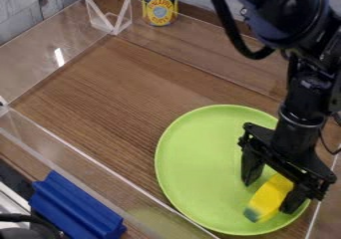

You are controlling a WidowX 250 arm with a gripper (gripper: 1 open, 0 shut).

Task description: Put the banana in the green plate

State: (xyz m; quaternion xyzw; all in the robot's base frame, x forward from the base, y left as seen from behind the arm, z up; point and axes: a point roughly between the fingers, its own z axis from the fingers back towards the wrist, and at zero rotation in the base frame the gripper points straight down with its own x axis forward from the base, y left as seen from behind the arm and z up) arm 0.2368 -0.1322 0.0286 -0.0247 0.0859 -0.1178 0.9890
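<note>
One banana (pixel 269 197) lies on the green plate (pixel 200 158), near its right rim — between the spread jaws of the gripper (pixel 282 180), which points straight down over it without pinching it.

One small yellow toy banana (pixel 269 197), one large round lime-green plastic plate (pixel 200 163), one black robot gripper (pixel 282 179), one yellow-labelled tin can (pixel 160 8) at the far edge, one blue ridged plastic block (pixel 74 211), all on one brown wood-grain surface (pixel 134 94)
</note>
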